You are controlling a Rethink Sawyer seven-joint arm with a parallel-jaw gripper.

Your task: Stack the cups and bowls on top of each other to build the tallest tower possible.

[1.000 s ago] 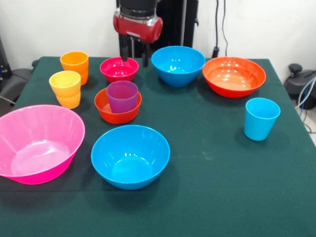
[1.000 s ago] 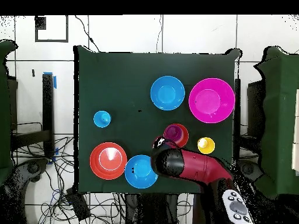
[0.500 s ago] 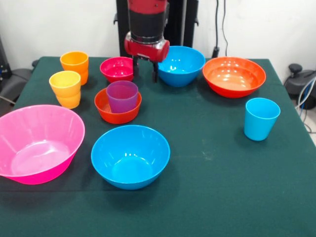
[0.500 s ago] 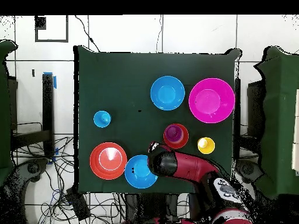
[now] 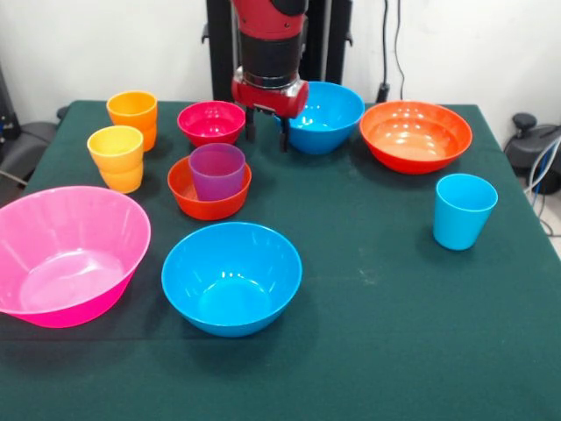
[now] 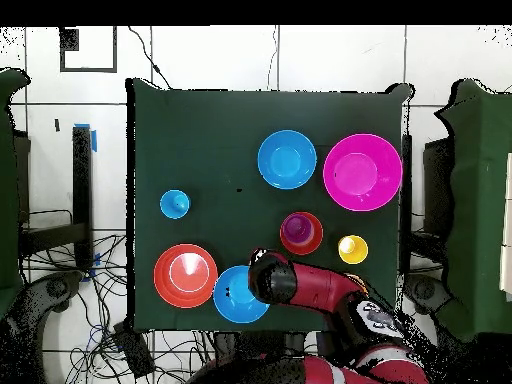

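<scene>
Front view: the red and black arm's gripper (image 5: 266, 136) hangs with its two dark fingers parted and empty, between the small glossy magenta bowl (image 5: 211, 122) and one medium blue plastic bowl (image 5: 316, 116), in front of the blue bowl's rim. The smooth purple plastic cup (image 5: 217, 171) stands upright inside the small orange-red bowl (image 5: 208, 189), with the magenta bowl apart behind them on the green tablecloth (image 5: 386, 289). The orange cup (image 5: 132, 117) and yellow cup (image 5: 117, 157) stand close together, the biggest translucent pink bowl (image 5: 67, 253) nearest the camera beside the second blue bowl (image 5: 231, 276), and the wide orange bowl (image 5: 415, 135) and light blue cup (image 5: 464, 210) to the right. Overhead view: the arm (image 6: 305, 285) covers the magenta bowl and orange cup; the purple cup in its bowl (image 6: 301, 233) lies beside the yellow cup (image 6: 352, 249).
</scene>
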